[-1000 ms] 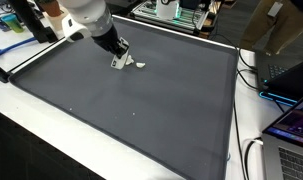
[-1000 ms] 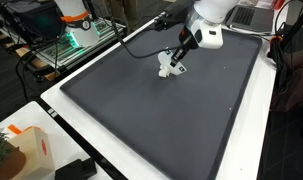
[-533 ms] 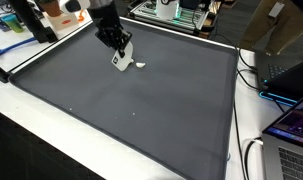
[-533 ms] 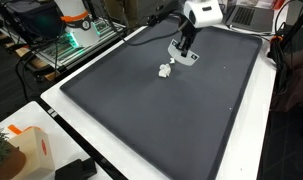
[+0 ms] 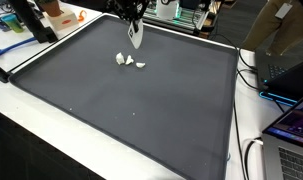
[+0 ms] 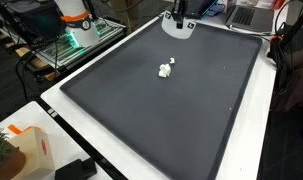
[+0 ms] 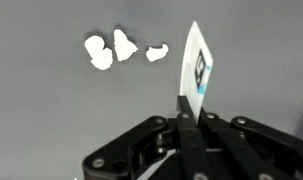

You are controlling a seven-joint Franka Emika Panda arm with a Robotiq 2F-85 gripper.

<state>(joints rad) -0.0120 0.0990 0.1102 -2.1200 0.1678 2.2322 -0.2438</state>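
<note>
My gripper (image 7: pixel 186 100) is shut on a thin white card (image 7: pixel 195 62) with a blue and black mark, which sticks out past the fingertips. In both exterior views the gripper (image 5: pixel 135 24) (image 6: pixel 179 17) hangs above the far edge of the dark grey mat (image 5: pixel 141 110) (image 6: pixel 161 110), the white card (image 5: pixel 136 37) (image 6: pixel 179 27) dangling below it. A few small white scraps (image 7: pixel 111 48) lie together on the mat, apart from the gripper; these scraps (image 5: pixel 129 62) (image 6: pixel 166 70) also show in both exterior views.
The mat sits on a white table (image 5: pixel 253 120). Laptops (image 5: pixel 289 125) and cables stand along one side. Electronics (image 6: pixel 76 30) sit beyond the far edge. A white and orange box (image 6: pixel 26 150) and a black device (image 6: pixel 79 170) lie by the near corner.
The gripper has lifted off the mat beside the white scraps and moved up toward the far edge, taking the white card with it. The scraps stay where they were.
</note>
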